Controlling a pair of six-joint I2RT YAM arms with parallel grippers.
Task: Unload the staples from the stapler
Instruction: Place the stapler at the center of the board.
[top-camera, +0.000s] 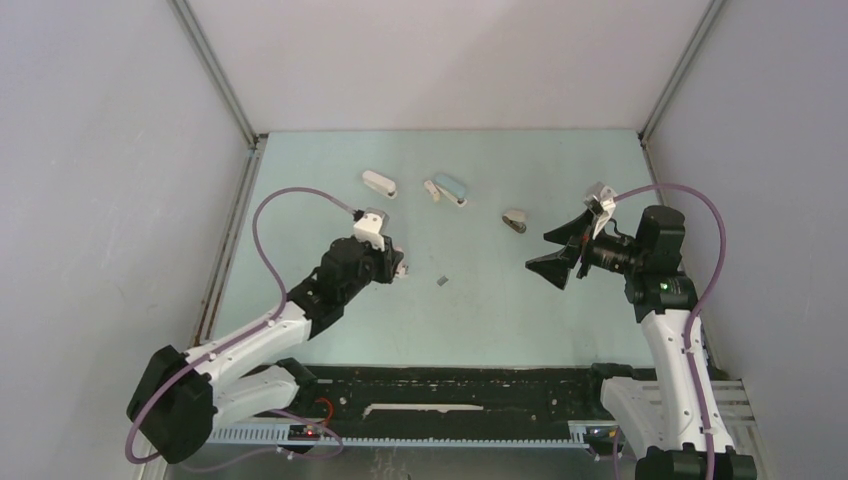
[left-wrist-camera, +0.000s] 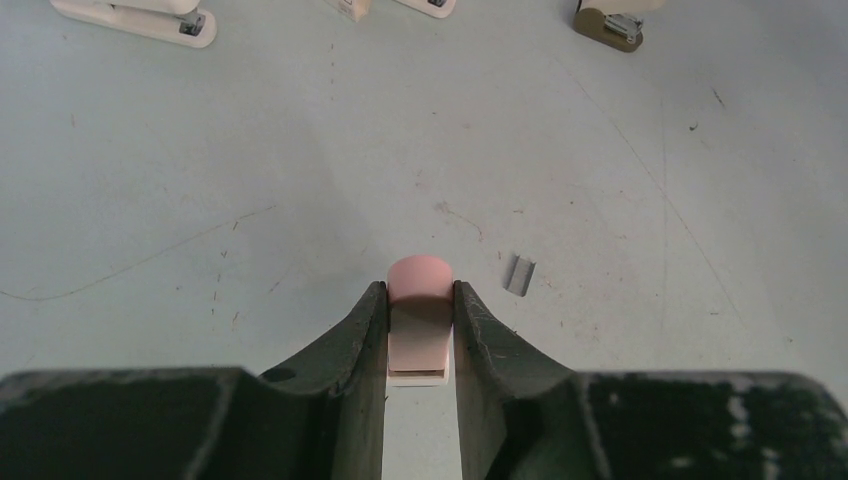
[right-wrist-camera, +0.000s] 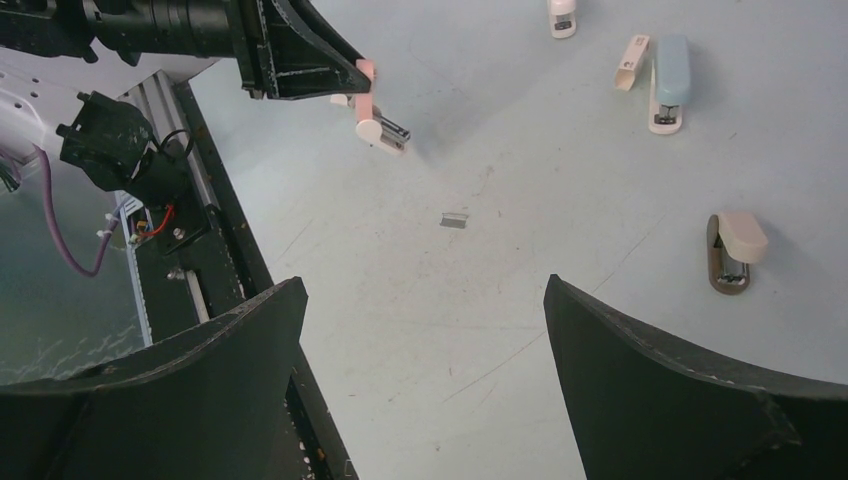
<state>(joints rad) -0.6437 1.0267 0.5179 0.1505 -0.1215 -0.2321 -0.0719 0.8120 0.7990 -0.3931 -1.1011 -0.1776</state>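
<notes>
My left gripper (left-wrist-camera: 420, 293) is closed partway onto the pink stapler (left-wrist-camera: 419, 330), one finger on each long side and its rounded end poking out past my fingertips. My right gripper (top-camera: 555, 252) stands spread as wide as it goes, holding nothing and hanging over the right side of the table (left-wrist-camera: 250, 150). One short grey strip of staples (left-wrist-camera: 519, 274) lies flat on the table just beside my left fingertips, on their right and touching neither jaw. In the right wrist view the stapler hangs clear of the surface, with its white base and a bit of metal showing below the pink top. I cannot tell whether more staples sit inside. I take the step in hand to be emptying whatever remains. To do that well I should grip by the sides only, firm enough that the body cannot twist but not so hard that I pinch the channel shut. I should stay low so a falling strip lands flat instead of skittering off. If my right jaws come in to help, they should approach from the open end and steer well clear of the loose strip.
</notes>
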